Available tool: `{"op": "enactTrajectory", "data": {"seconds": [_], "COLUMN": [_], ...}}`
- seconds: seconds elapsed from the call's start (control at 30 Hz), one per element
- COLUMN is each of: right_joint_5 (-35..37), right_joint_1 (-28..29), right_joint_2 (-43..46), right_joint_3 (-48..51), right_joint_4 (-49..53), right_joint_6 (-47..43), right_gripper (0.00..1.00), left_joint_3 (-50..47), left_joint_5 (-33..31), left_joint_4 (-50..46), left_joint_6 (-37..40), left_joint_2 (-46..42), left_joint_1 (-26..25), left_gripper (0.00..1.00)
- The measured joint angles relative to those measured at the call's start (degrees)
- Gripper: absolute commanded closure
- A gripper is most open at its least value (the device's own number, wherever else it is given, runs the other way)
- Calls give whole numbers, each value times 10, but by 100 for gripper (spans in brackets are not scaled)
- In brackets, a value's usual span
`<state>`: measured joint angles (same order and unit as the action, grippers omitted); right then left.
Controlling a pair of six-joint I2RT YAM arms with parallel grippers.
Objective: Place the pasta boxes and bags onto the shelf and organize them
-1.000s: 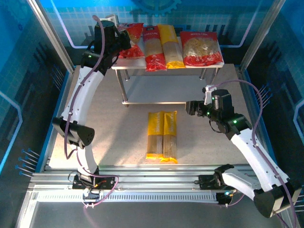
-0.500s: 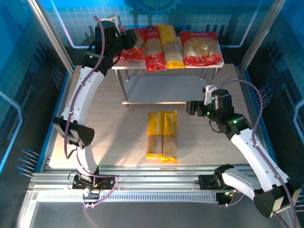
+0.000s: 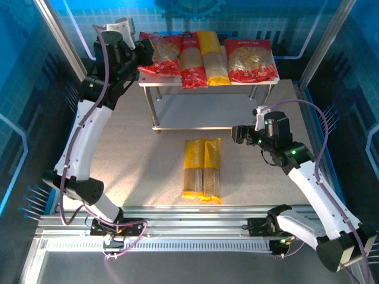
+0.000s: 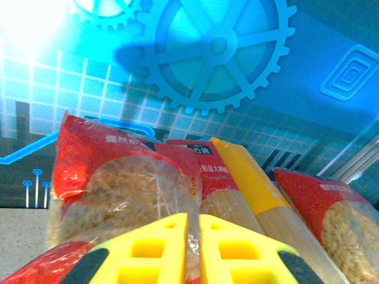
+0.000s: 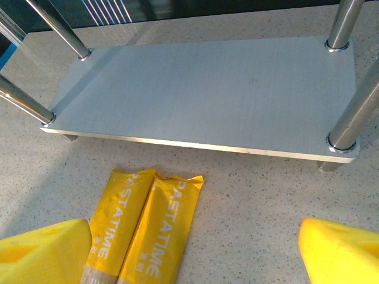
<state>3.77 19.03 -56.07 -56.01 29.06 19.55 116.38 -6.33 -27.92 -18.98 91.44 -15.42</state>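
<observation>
From above, the left gripper [image 3: 142, 52] sits at the top-left end of the shelf [image 3: 207, 83] against the wide red bag [image 3: 161, 54]; two yellow spaghetti packs [image 3: 202, 170] lie together on the counter [image 3: 136, 154] near the right gripper [image 3: 237, 135]. The left wrist view has the left jaws closed almost together at that bag's edge, so any squaring nudge should stay gentle. The right wrist view shows jaws spread wide above the packs: take one across its width, then slide it onto the lower board [image 5: 207, 89].

Glossy crinkled plastic red bag [image 4: 112, 177], matt grey shelf board [image 5: 225, 89], polished metal legs [image 5: 345, 21], speckled matt tabletop [image 5: 254, 195]
</observation>
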Motion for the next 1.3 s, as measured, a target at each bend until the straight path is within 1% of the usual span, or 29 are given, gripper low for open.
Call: {"op": "enactTrajectory", "data": {"seconds": [0.1,0.33,0.5,0.6,0.67,0.73,0.83,0.9,0.97,1.1,1.23,1.3], "right_joint_5": [0,0,0,0,-1,-7,-17,-23,-30,-41,-43,-43], "right_joint_1": [0,0,0,0,0,0,0,0,0,2,19,33], "right_joint_2": [6,28,32,32,32,32,28,20,9,-10,-34,-42], "right_joint_3": [0,0,0,0,0,0,0,0,0,0,0,4], "right_joint_4": [0,6,9,9,10,10,17,25,38,60,86,92], "right_joint_6": [0,0,0,2,2,4,4,4,4,4,5,8], "right_gripper": [9,9,9,9,9,9,9,9,9,8,7,7], "left_joint_3": [-14,-23,-73,-108,-132,-153,-172,-184,-195,-218,-274,-320], "left_joint_5": [-3,-3,-8,-12,-14,-14,-13,-11,-6,9,24,25], "left_joint_4": [-1,-40,-56,-48,-48,-49,-51,-50,-47,-36,-21,-17], "left_joint_6": [5,25,38,43,45,49,57,56,57,57,56,56], "left_joint_2": [-2,36,35,14,-5,-23,-45,-60,-79,-130,-226,-282], "left_joint_1": [0,4,4,7,10,12,12,12,12,12,6,-10], "left_gripper": [89,91,92,92,88,81,62,57,54,52,52,52]}}
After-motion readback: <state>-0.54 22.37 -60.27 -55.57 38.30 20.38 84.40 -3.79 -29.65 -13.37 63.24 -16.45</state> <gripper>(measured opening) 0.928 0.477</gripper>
